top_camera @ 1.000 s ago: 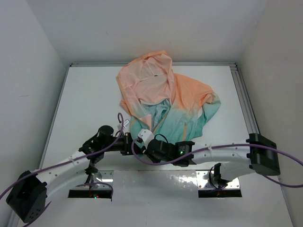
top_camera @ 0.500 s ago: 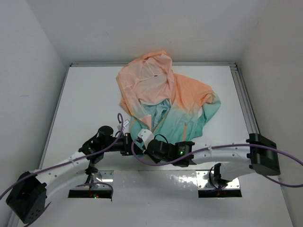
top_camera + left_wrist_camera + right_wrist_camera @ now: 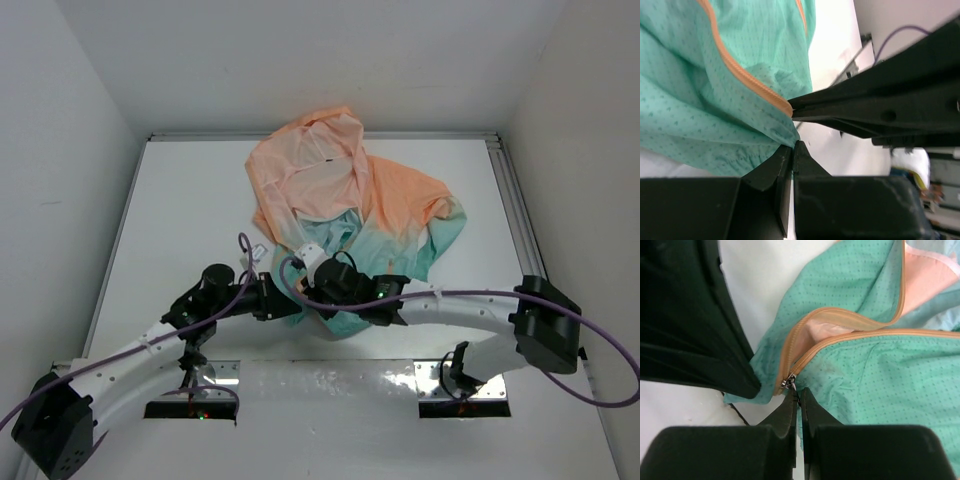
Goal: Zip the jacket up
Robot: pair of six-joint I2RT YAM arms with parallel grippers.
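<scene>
The jacket [image 3: 340, 190] lies spread at the back middle of the table, its peach-orange hood far and its teal hem near. My left gripper [image 3: 290, 305] is shut on the teal hem edge [image 3: 715, 135] beside the lower end of the orange zipper tape [image 3: 740, 75]. My right gripper [image 3: 308, 296] meets it from the right. In the right wrist view my right gripper [image 3: 797, 390] is shut on the pull of the metal zipper slider [image 3: 788, 380] at the bottom of the zipper. Above the slider the two orange tapes part. The left fingers [image 3: 705, 340] show dark at the left.
The white table [image 3: 170, 210] is boxed in by white walls at left, back and right. An aluminium rail [image 3: 515, 200] runs along its right side. Two metal base plates [image 3: 215, 372] [image 3: 450, 375] sit at the near edge.
My right wrist has moved away from the near edge toward the jacket. The left gripper has shifted slightly away from the near edge with it. The teal hem now lies bunched under the right wrist.
</scene>
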